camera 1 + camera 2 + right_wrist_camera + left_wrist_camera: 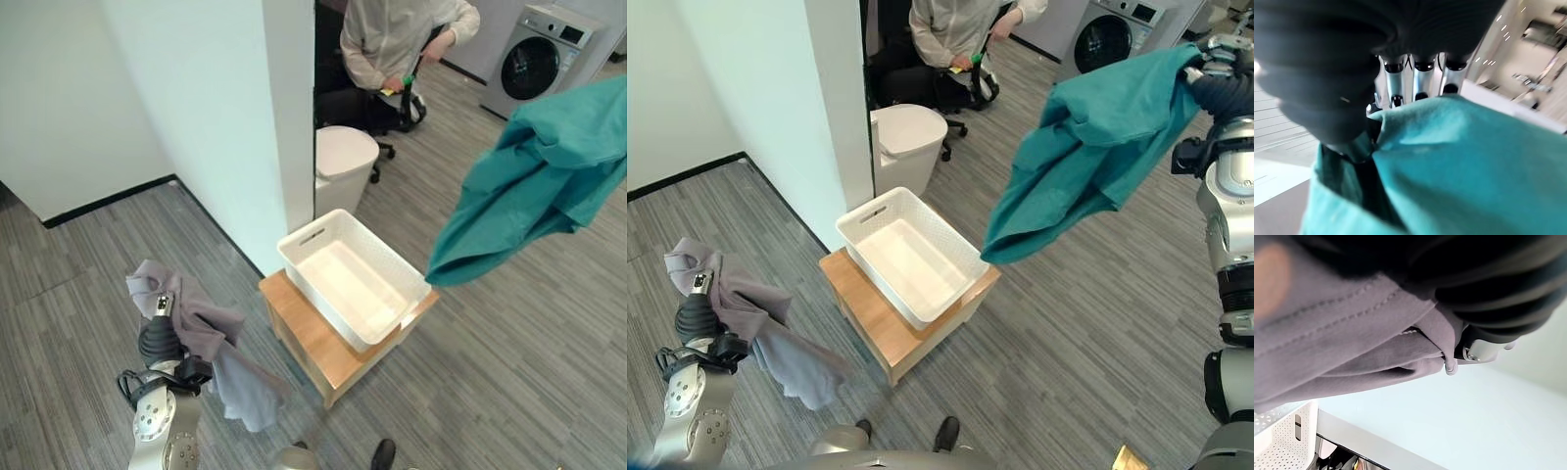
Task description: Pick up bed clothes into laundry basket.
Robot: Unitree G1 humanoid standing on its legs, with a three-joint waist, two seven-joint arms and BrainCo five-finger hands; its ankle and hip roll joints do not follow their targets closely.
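Observation:
A white laundry basket [397, 316] stands on a low wooden stool [304, 331] in the middle; its inside looks bare. My right hand [1215, 61] is raised high at the right, shut on a teal garment [1087, 147] that hangs in the air to the right of the basket and above it. Its fingers [1415, 73] curl over the teal cloth [1449, 161]. My left hand [160, 328] is low at the left, shut on a grey garment [211, 343] that drapes down beside the stool. The grey cloth [1352, 352] wraps round that hand.
A white wall corner [284, 108] rises just behind the basket, with a white lidded bin [343, 162] beside it. A person sits on an office chair [392, 49] at the back. A washing machine [539, 59] stands at the far right.

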